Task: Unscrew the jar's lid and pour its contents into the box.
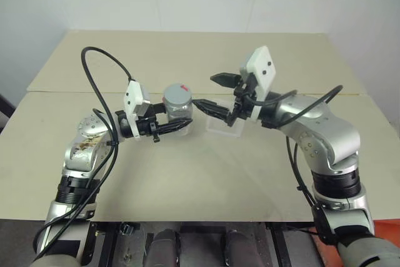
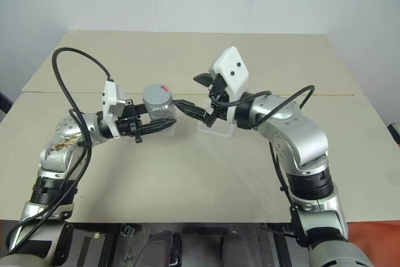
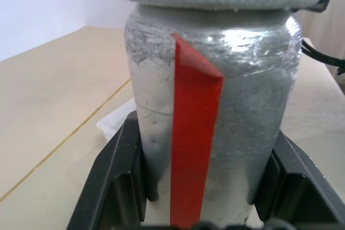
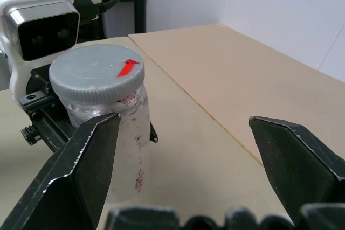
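1. The table (image 1: 187, 173) is a wide beige surface, with a seam running across it behind the arms.

2. The right gripper (image 1: 219, 95) reaches in from the right at about the height of the jar's top, its two black fingers spread wide with nothing between them. One fingertip (image 1: 203, 105) sits just beside the jar, near the lid's edge; the other finger is up and apart from it. In the right wrist view the jar stands in front of one finger, not between the two.

3. The left gripper (image 1: 177, 125) comes in from the left, pointing sideways, and its jaws are closed on the jar's lower body. In the left wrist view its black fingers (image 3: 126, 181) press against both sides of the jar.

4. The jar (image 1: 178, 109) is upright and held clear above the table, between the two arms. It is silvery grey, with a red stripe running up its side.

5. The box (image 1: 224, 128) is a clear plastic tray resting on the table, just to the right of the jar and under the right gripper.

6. The lid (image 4: 94, 76) is still on the jar; it is grey, ridged round the rim, with a small red mark on top.
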You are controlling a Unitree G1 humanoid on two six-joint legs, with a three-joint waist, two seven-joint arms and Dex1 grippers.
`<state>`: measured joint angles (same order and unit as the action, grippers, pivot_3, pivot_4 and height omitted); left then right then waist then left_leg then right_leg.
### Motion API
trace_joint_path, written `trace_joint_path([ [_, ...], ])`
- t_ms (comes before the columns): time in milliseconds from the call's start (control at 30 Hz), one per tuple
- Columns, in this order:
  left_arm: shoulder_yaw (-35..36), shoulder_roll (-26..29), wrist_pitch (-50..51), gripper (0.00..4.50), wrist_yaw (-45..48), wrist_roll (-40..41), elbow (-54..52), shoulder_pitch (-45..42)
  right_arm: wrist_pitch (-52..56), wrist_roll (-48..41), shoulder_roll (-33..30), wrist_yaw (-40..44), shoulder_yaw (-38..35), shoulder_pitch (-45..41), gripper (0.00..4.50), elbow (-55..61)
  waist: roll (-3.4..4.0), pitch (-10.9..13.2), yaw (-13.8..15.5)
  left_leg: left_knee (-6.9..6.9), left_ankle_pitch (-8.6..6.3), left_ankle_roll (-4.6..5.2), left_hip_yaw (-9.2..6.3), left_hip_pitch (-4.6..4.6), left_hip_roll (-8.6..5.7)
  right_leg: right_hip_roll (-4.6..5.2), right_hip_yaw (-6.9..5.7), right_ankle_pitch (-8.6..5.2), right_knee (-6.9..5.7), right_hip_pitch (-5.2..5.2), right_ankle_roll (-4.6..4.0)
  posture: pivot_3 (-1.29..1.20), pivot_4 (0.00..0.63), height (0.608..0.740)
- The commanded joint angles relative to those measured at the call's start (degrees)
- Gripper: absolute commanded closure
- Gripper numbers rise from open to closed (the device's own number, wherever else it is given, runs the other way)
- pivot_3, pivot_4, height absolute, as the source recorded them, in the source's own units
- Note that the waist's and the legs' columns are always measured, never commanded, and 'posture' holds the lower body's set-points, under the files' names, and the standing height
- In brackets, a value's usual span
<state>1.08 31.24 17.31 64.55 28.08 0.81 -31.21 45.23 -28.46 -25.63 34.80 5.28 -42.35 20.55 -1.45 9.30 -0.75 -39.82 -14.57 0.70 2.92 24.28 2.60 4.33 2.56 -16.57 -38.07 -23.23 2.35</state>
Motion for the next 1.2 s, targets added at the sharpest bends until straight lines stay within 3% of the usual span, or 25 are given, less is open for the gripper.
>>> trace_joint_path([
  [33,1.08,0.58,-0.4,2.43,0.42,1.11,-2.34,-0.29,-0.12,-0.98,-0.76,0.15,-2.62,-0.53,0.05,0.95,0.0,0.0,0.0,0.0,0.0,0.0,0.0,0.0,0.0,0.0,0.0,0.0,0.0,0.0,0.0,0.0,0.15,0.74],
  [433,0.57,-0.42,-1.35,2.43,-1.74,-0.34,-0.55,-1.03,0.84,-5.08,-4.2,4.45,-4.84,1.01,0.05,4.09,0.0,0.0,0.12,0.0,0.0,0.0,0.0,0.01,-0.01,0.01,0.0,0.0,0.02,0.01,0.0,0.0,0.15,0.74],
  [700,-1.75,-4.44,-2.78,2.43,-6.23,-4.06,1.09,-2.56,1.44,-5.48,0.32,1.36,-1.21,-3.72,0.05,3.56,0.0,0.0,-0.09,-0.01,0.0,0.01,-0.01,-0.03,0.0,0.0,0.02,0.0,-0.02,0.01,0.0,0.0,0.15,0.74],
  [1200,-2.41,-6.19,-2.98,2.43,-6.14,-4.44,1.64,-3.55,2.08,0.8,5.73,-5.34,4.22,-8.8,0.05,0.04,0.0,0.0,0.04,0.0,0.0,0.0,0.0,0.0,-0.01,0.01,-0.01,0.0,-0.01,0.0,0.0,0.0,0.15,0.74],
])
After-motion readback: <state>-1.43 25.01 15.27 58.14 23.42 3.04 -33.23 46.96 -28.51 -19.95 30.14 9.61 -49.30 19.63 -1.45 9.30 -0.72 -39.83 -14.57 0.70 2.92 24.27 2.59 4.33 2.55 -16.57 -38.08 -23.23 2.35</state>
